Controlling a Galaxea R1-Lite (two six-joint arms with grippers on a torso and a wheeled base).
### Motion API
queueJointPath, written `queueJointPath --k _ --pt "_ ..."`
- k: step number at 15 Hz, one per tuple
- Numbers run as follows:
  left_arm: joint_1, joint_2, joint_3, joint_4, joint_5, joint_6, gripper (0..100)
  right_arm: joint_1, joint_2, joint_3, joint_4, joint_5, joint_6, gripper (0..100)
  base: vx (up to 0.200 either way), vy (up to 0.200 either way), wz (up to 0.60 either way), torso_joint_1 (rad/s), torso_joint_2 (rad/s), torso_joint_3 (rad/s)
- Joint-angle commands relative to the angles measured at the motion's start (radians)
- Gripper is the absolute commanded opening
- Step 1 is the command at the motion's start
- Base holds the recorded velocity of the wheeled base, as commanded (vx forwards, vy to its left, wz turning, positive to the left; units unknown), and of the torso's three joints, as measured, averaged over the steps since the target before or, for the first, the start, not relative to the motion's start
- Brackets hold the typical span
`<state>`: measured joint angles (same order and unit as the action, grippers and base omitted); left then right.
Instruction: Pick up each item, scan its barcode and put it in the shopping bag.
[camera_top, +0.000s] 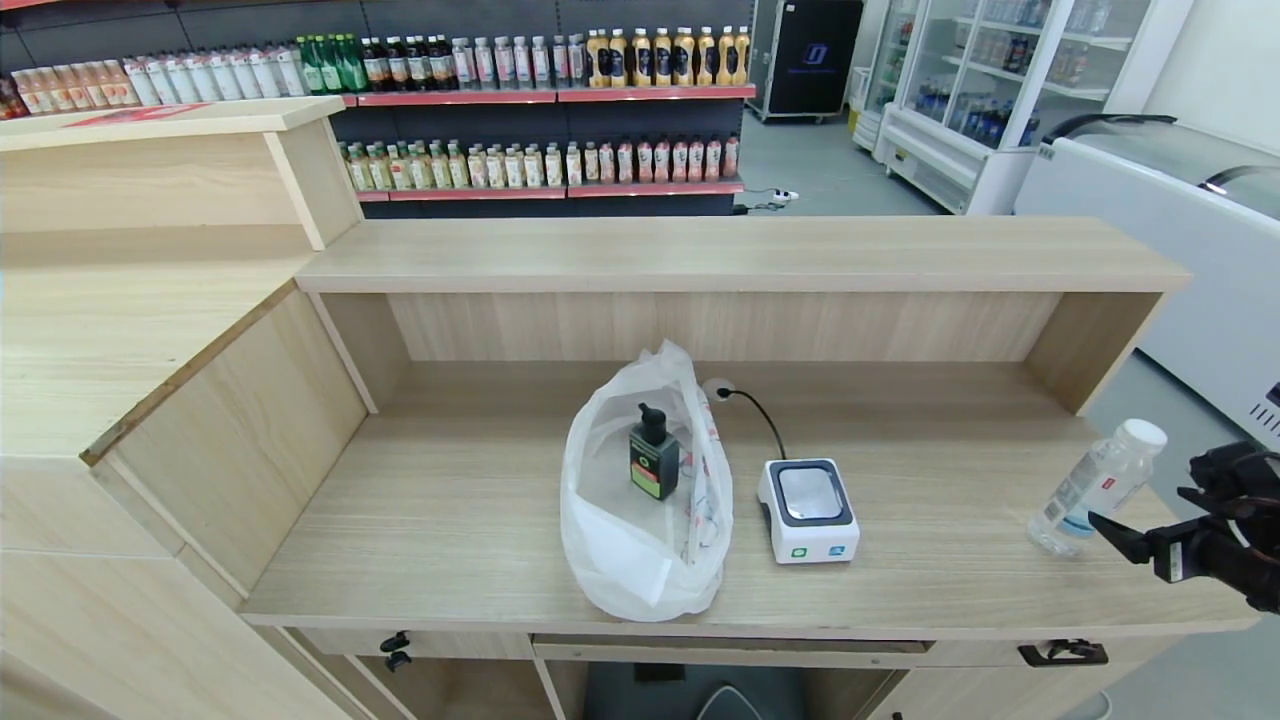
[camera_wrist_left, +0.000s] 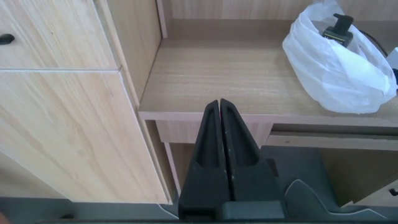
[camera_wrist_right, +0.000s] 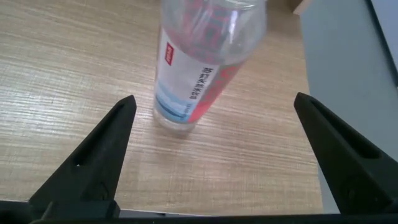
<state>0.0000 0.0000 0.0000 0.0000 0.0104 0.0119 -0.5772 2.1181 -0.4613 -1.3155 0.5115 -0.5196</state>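
While the right gripper (camera_top: 1140, 510) hangs at the right end of the light wooden worktop (camera_top: 450, 520), its fingers (camera_wrist_right: 93, 155) are spread wide and hold nothing. Clear plastic water bottle with a white cap (camera_top: 1095, 490) stands on its base at that right end, just ahead of the finger tips and lined up with the gap between them. I see no contact.

White box-shaped barcode scanner (camera_top: 808, 508) with a grey glass top sits mid-worktop, well left of the water bottle. Its black cable (camera_top: 760, 415) runs to the far wall.

White plastic shopping bag (camera_top: 640, 520) sits just left of the scanner, mouth open. Dark green pump bottle with a black pump head (camera_top: 654, 455) stands upright inside it.

Left gripper (camera_wrist_left: 219, 106) is high, above the level of the worktop at the left, with its fingers pressed together and empty. From that wrist camera the bag (camera_wrist_left: 336, 68) is farther off to the right.
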Motion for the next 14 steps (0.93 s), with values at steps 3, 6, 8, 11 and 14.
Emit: queueJointPath --k 3,6,8,11,14 --pt "0.000 0.000 0.000 0.000 0.000 0.000 0 0.028 0.056 -0.033 -0.014 -0.002 0.000 100 0.000 0.000 0.00 0.000 0.00 0.000" --pt "0.000 0.000 0.000 0.000 0.000 0.000 0 0.051 0.077 -0.073 -0.016 -0.001 0.001 100 0.000 0.000 0.00 0.000 0.00 0.000" --pt "0.000 0.000 0.000 0.000 0.000 0.000 0 0.054 0.083 -0.086 -0.014 -0.002 0.003 100 0.000 0.000 0.00 0.000 0.00 0.000" --pt "0.000 0.000 0.000 0.000 0.000 0.000 0 0.076 0.105 -0.129 -0.004 -0.002 0.003 100 0.000 0.000 0.00 0.000 0.00 0.000" --pt "0.000 0.000 0.000 0.000 0.000 0.000 0 0.094 0.125 -0.148 -0.004 -0.002 0.003 100 0.000 0.000 0.00 0.000 0.00 0.000"
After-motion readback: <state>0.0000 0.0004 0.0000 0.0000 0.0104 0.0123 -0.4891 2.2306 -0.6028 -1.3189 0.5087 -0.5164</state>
